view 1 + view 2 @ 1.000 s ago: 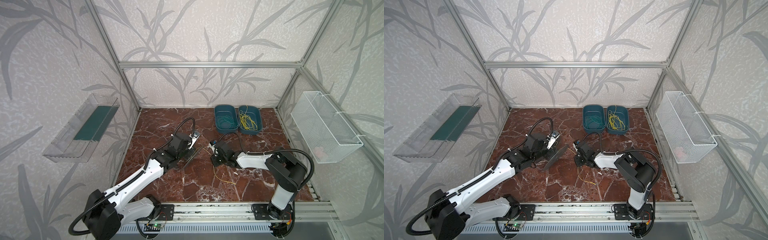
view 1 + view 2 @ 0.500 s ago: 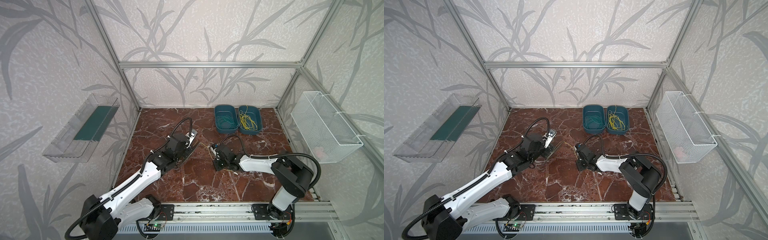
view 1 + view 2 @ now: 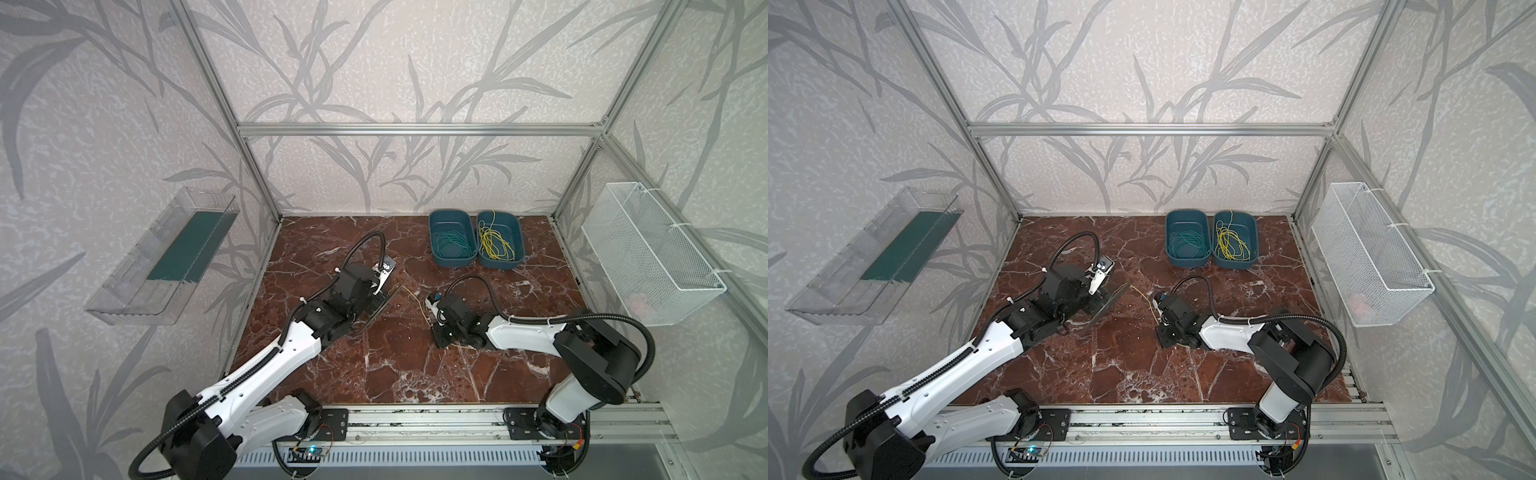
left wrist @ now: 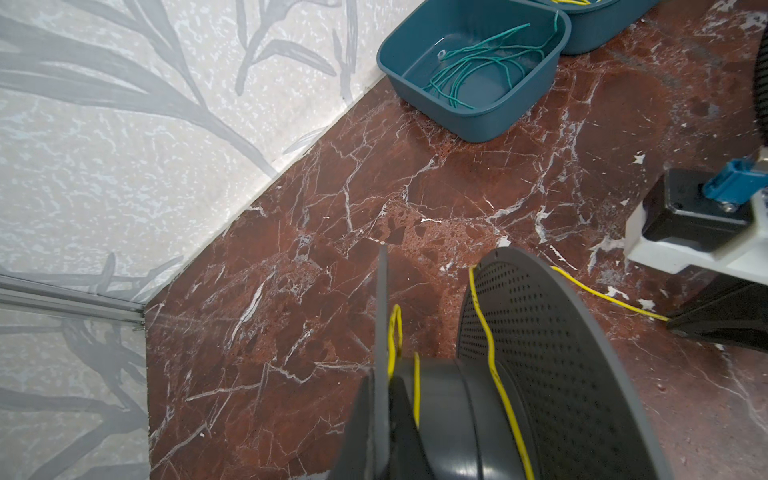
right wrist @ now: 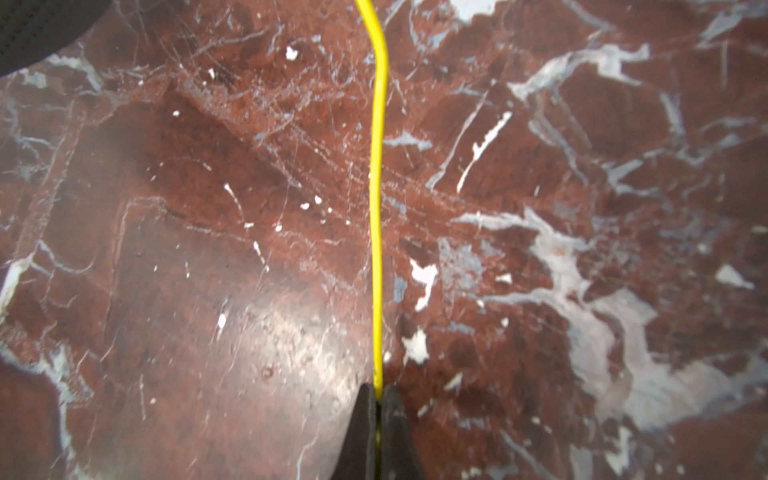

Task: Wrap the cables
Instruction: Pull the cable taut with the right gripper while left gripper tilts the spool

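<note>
My left gripper (image 4: pixel 384 424) is shut on the thin flange of a black spool (image 4: pixel 561 353), which it holds tilted just above the marble floor in both top views (image 3: pixel 384 301) (image 3: pixel 1111 305). A thin yellow cable (image 4: pixel 490 353) runs round the spool's hub and off across the floor (image 3: pixel 417 301) to my right gripper (image 5: pixel 377 395). That gripper is shut on the cable (image 5: pixel 376 208), fingertips low at the floor (image 3: pixel 434 330) (image 3: pixel 1160 328). More yellow cables (image 3: pixel 494 245) lie loose in a teal bin (image 3: pixel 517 232) at the back.
A second teal bin (image 3: pixel 434 232) beside it holds green cables (image 4: pixel 478 70). A white wire basket (image 3: pixel 648 253) hangs on the right wall and a clear tray (image 3: pixel 166 257) on the left wall. An aluminium rail (image 3: pixel 415 419) borders the front edge.
My right gripper has shut on the yellow cable and shifted slightly toward the front. The slack that lay on the floor near the front is drawn in. The left arm has barely moved.
</note>
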`<state>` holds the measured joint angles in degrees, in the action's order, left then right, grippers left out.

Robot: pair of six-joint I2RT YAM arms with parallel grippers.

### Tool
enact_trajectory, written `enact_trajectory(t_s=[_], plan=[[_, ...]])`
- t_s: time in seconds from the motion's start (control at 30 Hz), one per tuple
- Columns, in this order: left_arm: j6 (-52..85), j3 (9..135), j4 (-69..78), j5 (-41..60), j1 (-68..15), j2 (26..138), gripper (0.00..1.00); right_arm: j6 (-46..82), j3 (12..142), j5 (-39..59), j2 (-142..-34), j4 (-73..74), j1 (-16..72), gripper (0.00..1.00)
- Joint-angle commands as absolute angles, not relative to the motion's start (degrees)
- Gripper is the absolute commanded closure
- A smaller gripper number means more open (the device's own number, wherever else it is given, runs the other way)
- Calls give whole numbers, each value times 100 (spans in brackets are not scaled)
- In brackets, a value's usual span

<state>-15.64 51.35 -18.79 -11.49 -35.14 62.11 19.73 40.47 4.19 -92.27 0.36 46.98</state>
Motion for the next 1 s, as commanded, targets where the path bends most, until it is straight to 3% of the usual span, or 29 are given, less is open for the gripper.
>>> enact_trajectory(t_s=[0.0,0.27,0.37,0.97], plan=[[-1035,6072,-1072,-1615,-3257,6034,100,2084,3859,685,-9078,-982,4835,100],[348,7590,-1567,-764,-2665,6319,100,2265,4505,665,-9488,-729,5257,100],[694,7831,-1497,-1450,-2633,6626,100,2411,4761,772,-9600,-549,5488,100],[860,5836,402,-3435,-3191,7824,100,2644,4720,1212,-10402,-418,5545,100]])
